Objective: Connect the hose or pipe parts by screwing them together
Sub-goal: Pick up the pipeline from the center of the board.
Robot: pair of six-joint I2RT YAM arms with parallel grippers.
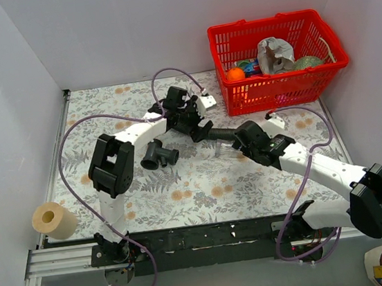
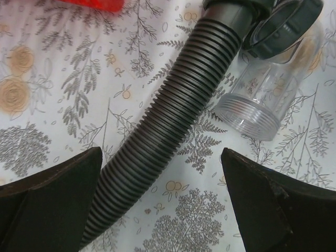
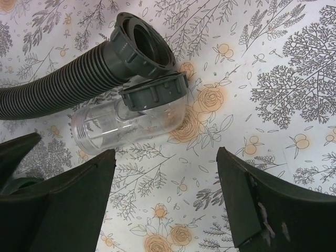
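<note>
A black ribbed hose (image 1: pixel 219 134) lies on the flowered cloth between my two grippers. In the left wrist view the hose (image 2: pixel 173 105) runs from lower left to upper right, its lower stretch close beside my left finger. Its grey collar (image 3: pixel 142 47) rests against a clear plastic elbow (image 3: pixel 126 123) that carries a grey ring. The dark grey T-shaped fitting (image 1: pixel 159 154) lies apart, left of the hose. My left gripper (image 2: pixel 160 178) is open over the hose (image 1: pixel 202 129). My right gripper (image 3: pixel 165 173) is open just below the elbow, with only cloth between its fingers.
A red basket (image 1: pixel 275 59) holding several items stands at the back right. A roll of tape (image 1: pixel 54 220) sits at the near left edge. Purple cables (image 1: pixel 72 140) loop over the left side. White walls close in the table.
</note>
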